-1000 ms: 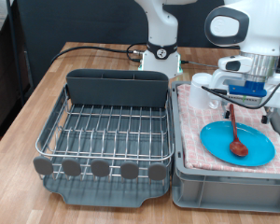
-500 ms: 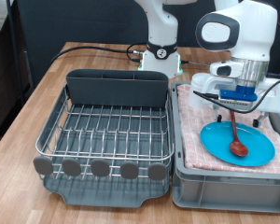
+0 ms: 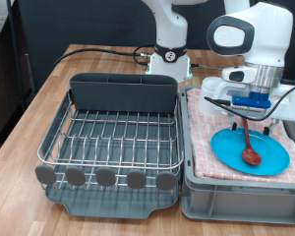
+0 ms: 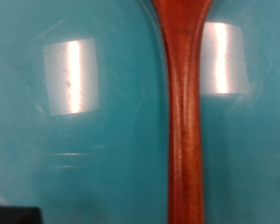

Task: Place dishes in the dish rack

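The bright-blue plate (image 3: 272,153) lies on the pink checkered cloth (image 3: 201,126) in the grey crate at the exterior view's right. The reddish-brown wooden spoon (image 3: 249,149) rests on the plate, bowl down, with its handle leaning up towards my gripper (image 3: 240,116). The gripper hangs low over the top of the handle, and its fingertips show below the hand, either side of the handle. The wrist view shows the spoon handle (image 4: 185,121) very close, across the blue plate (image 4: 84,149). The dish rack (image 3: 53,135) stands empty at the left. The white mug is mostly hidden behind the hand.
The grey crate (image 3: 236,193) sits right beside the rack on the wooden table. The rack's tall cutlery compartment (image 3: 123,92) is at its far end, and round grey tabs (image 3: 106,178) line its near edge. The robot base (image 3: 169,54) and cables stand behind.
The hand has moved towards the exterior view's left and down, staying just over the spoon handle. In the last half second it has barely moved.
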You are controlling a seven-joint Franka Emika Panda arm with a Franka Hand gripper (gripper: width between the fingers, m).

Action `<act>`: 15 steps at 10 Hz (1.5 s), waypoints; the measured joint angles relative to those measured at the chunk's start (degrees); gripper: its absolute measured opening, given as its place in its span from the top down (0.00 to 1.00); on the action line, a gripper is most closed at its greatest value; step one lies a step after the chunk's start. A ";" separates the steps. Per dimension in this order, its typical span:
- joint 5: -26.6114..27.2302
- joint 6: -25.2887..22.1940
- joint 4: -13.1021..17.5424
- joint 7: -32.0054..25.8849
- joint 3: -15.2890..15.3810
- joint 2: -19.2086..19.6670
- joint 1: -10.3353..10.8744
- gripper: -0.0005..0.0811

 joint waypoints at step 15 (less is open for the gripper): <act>-6.13 1.78 0.52 6.44 -1.00 0.88 0.67 0.76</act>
